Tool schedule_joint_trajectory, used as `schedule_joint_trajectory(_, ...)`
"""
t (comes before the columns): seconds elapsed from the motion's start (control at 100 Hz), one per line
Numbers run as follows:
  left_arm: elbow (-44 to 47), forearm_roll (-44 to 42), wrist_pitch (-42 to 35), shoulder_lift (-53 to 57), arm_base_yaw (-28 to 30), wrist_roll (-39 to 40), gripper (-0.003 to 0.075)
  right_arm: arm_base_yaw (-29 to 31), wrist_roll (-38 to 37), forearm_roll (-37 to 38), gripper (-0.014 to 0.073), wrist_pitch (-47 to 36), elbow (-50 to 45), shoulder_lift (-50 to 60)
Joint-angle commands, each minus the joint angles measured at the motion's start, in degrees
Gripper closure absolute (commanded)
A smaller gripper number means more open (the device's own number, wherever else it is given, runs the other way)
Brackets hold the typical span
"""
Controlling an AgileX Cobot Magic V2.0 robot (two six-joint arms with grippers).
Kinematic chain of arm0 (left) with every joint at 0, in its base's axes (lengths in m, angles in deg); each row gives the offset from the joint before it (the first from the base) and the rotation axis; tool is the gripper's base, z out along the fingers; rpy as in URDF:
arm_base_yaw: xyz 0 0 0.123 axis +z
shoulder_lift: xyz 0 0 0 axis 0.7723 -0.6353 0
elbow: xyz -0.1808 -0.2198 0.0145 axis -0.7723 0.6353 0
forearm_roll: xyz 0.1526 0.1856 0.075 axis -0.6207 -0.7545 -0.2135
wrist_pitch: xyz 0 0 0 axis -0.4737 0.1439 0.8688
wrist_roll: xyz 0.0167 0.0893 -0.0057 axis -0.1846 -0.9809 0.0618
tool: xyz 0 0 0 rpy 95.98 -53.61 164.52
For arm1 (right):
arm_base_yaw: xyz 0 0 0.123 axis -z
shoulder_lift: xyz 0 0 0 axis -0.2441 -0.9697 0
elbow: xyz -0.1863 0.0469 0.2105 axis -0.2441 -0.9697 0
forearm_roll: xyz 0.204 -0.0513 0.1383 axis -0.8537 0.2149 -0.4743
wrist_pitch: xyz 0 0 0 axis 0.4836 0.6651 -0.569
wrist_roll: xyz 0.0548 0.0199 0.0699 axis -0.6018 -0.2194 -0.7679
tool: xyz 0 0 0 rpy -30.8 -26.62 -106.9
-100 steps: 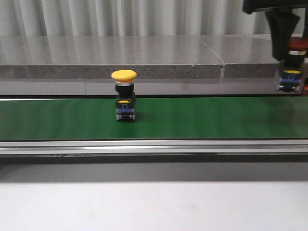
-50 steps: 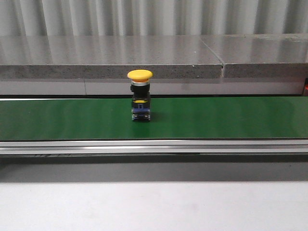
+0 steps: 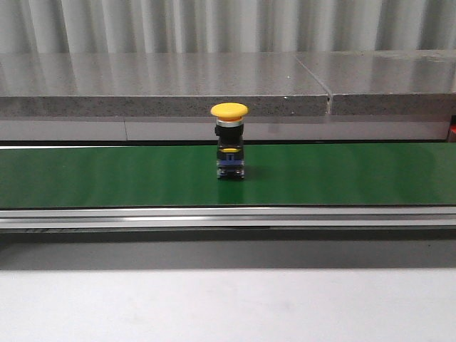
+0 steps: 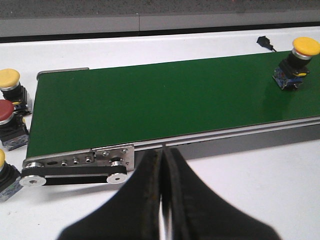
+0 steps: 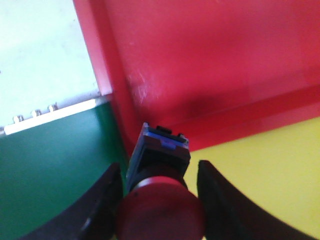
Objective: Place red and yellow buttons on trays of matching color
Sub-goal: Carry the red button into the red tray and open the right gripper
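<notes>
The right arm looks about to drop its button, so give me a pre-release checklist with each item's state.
1. Right gripper holds the red mushroom-head push button: ok.
2. Held button is over the red plastic tray: cannot tell; it hangs near the wall between the red tray and the yellow plastic tray.
3. Red tray floor bare where visible: ok.
4. Left gripper shut and empty: ok.
5. Yellow mushroom-head push button upright on the green conveyor belt: ok.
</notes>
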Motion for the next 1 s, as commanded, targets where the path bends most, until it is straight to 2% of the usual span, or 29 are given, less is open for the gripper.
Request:
schedule_joint_trajectory(0.0,-1.4,0.6,-4.5,-0.6,-0.4,0.3,0.074,0.4,0.8,-0.3,0.0398,-0.3,5.5,-0.1)
schedule_joint_trajectory(0.25,-1.4,0.6,-4.5,-0.6,-0.4,0.3,0.074,0.4,0.8,-1.3,0.0398,2.1,14.0,-9.2)
schedule_joint_trajectory(0.5,-1.4,0.6,-4.5,-0.6,-0.4,0.3,0.074,0.5,0.8,-1.2,0.0398,1.3,14.5,-13.5)
schedule_joint_trajectory(0.99,-1.4,0.6,-4.5,-0.6,-0.4,0.3,0.074,1.1,0.4,-1.4,0.0383,-4.3,14.5,-14.0)
